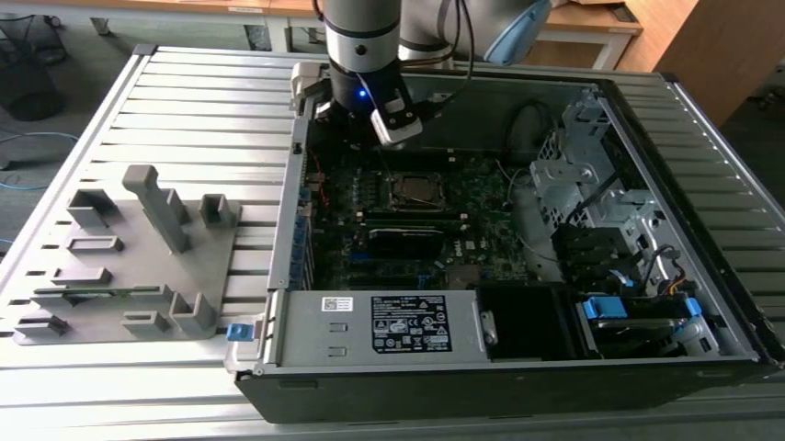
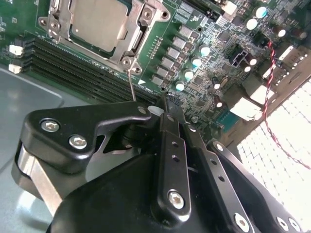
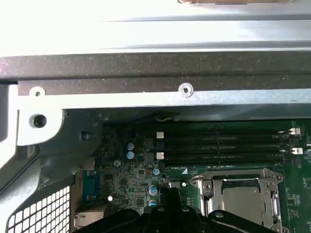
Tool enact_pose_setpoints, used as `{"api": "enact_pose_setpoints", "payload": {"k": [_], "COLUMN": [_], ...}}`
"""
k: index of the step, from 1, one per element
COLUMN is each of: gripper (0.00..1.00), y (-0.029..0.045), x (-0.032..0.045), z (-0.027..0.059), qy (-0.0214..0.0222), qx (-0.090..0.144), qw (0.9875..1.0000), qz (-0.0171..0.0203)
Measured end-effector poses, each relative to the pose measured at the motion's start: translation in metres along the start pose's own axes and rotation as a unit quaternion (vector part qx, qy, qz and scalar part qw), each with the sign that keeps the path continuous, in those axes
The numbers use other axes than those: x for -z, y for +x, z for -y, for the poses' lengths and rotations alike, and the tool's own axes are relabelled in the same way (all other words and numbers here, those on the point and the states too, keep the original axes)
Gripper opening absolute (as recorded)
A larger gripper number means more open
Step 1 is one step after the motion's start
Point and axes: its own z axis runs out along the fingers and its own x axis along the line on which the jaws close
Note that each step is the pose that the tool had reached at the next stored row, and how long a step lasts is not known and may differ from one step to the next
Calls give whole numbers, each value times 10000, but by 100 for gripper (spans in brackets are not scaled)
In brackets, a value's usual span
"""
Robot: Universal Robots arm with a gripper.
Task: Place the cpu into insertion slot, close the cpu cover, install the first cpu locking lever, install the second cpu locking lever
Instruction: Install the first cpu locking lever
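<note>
The cpu (image 2: 97,22) lies flat in the insertion slot (image 1: 417,190), its pale silver face showing through the window of the cpu cover (image 2: 127,46). The cover is down over it. A thin wire locking lever (image 2: 131,82) sticks out from the socket's corner and ends close beside my fingertips. My gripper (image 2: 165,103) hangs over the board just off that corner, fingers together with nothing seen between them. In the first wrist view the cpu (image 3: 245,199) and cover (image 3: 233,175) sit beside my gripper (image 3: 170,191). In the exterior view my gripper (image 1: 358,142) is behind the socket.
Long black memory slots (image 3: 223,145) run beside the socket. The case wall (image 3: 146,73) rises close behind my gripper. A black card (image 1: 411,241), the power supply (image 1: 381,326) and the drive cage (image 1: 576,175) surround the board. A grey fixture plate (image 1: 123,257) lies on the exterior view's left.
</note>
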Motion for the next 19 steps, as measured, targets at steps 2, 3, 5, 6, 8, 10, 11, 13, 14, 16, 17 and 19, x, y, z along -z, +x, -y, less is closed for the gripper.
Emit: {"api": "enact_pose_setpoints", "payload": {"k": [2, 3, 5, 6, 8, 10, 11, 13, 14, 16, 17, 19], "gripper": [11, 11, 11, 11, 11, 11, 11, 11, 11, 11, 11, 11], "y": [-1, -2, -3, -3, -4, -1, 2, 5, 5, 5, 5, 6], "x": [19, 30, 55, 65, 71, 71, 71, 71, 70, 68, 69, 68], "z": [-2, -4, -8, -9, -10, -11, -13, -20, -25, -31, -31, -34], "qy": [-7, -9, -10, -10, -11, -12, -11, -10, -11, -11, -11, -11], "qx": [0, 1, 1, 2, 2, 2, 2, 2, 2, 3, 3, 3], "qw": [10000, 10000, 10000, 10000, 10000, 10000, 10000, 10000, 10000, 10000, 10000, 10000], "qz": [10, 17, 30, 35, 39, 43, 43, 44, 44, 44, 44, 44]}}
